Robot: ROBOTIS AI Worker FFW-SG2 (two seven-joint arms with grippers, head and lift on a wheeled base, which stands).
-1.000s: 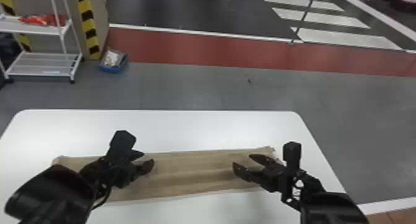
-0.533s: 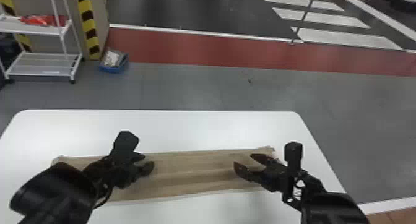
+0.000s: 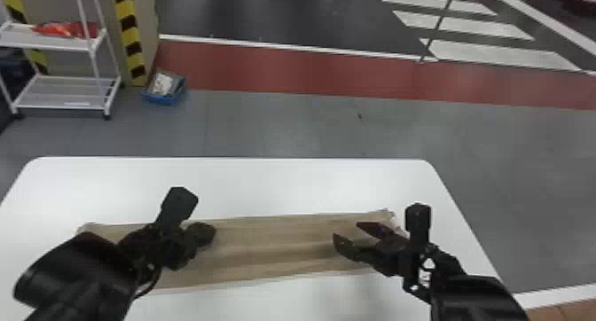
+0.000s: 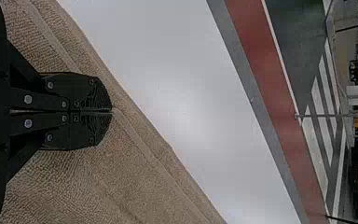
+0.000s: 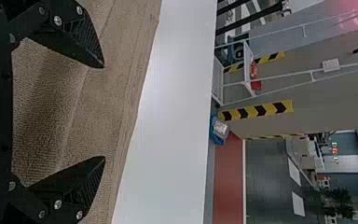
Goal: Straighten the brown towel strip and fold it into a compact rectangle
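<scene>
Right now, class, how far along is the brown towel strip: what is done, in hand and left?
Straightening looks mostly done: the brown towel strip lies lengthwise on the white table, with soft ridges. In hand: the left gripper is shut at the strip, though whether it pinches cloth is unclear; the right gripper is open over it. Left: the compact rectangle, as the strip lies long.

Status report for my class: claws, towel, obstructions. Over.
Left claw shut, right claw open, both at towel. Towel long strip, slightly creased. Left arm hides part.

The left arm (image 3: 82,269) partly hides the towel strip (image 3: 270,245); the head view crops the table (image 3: 306,185).
</scene>
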